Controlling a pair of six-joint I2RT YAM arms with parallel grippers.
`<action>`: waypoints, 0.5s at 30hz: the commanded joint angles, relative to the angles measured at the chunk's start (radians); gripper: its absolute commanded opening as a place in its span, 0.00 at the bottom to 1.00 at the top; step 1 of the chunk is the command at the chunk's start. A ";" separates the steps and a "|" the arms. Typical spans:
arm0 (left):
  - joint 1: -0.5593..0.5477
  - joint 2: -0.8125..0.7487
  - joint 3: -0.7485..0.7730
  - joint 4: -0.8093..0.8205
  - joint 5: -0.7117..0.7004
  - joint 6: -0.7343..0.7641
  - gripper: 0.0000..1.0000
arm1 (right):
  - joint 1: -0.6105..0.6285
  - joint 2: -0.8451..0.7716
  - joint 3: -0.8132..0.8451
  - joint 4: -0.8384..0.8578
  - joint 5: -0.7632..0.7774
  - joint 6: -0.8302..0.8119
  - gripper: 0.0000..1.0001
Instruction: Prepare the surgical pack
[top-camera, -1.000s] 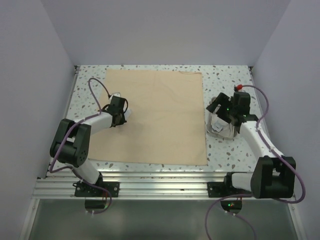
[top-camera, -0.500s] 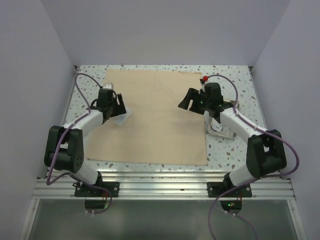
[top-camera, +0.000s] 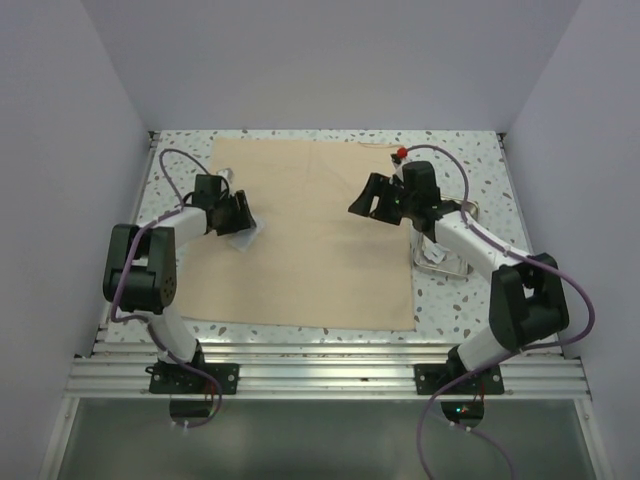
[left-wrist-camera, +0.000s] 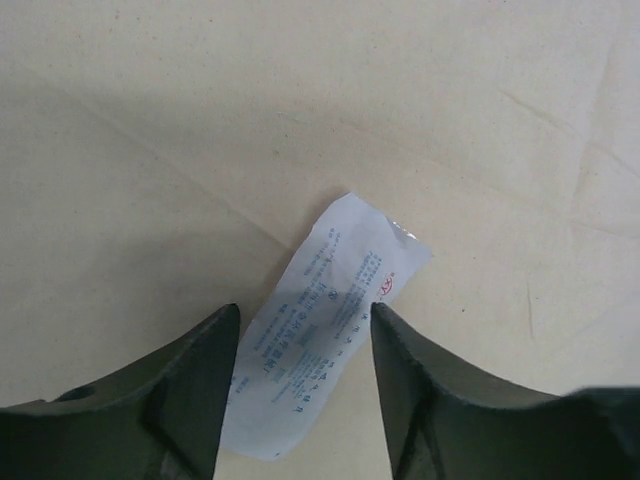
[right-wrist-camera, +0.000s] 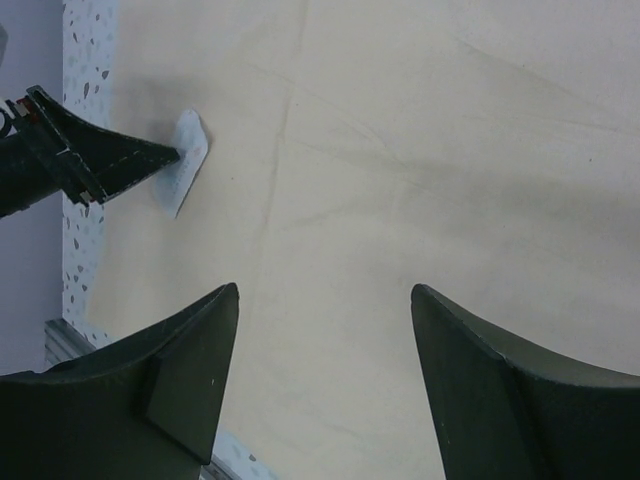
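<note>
Gauze packet (left-wrist-camera: 325, 340) lies flat on beige cloth (top-camera: 320, 250), near cloth's left edge. Left claw (left-wrist-camera: 302, 322) sits directly over it, jaws apart, straddling packet's narrow width, not gripping. Packet's long axis slants along gap, far end past fingertips. Right claw (right-wrist-camera: 322, 292) open, empty, over cloth's right part, well apart from packet. Steel tray (top-camera: 445, 262) on bench (top-camera: 460, 300) just beside cloth's right edge. Left arm clearly nearer packet.

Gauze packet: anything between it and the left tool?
Nothing visible. The gauze packet lies flat and uncovered on the cloth, right under the open left tool. The right tool is also open, over the cloth's right side, well apart from the packet.
</note>
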 joint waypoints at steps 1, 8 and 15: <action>0.003 0.027 -0.035 0.013 0.107 0.004 0.54 | 0.010 0.014 0.032 0.041 -0.038 0.001 0.73; 0.003 0.055 -0.068 0.028 0.147 -0.001 0.09 | 0.017 0.014 0.011 0.063 -0.049 0.008 0.73; 0.003 0.032 -0.091 0.056 0.220 -0.015 0.00 | 0.024 0.041 0.008 0.077 -0.101 0.008 0.73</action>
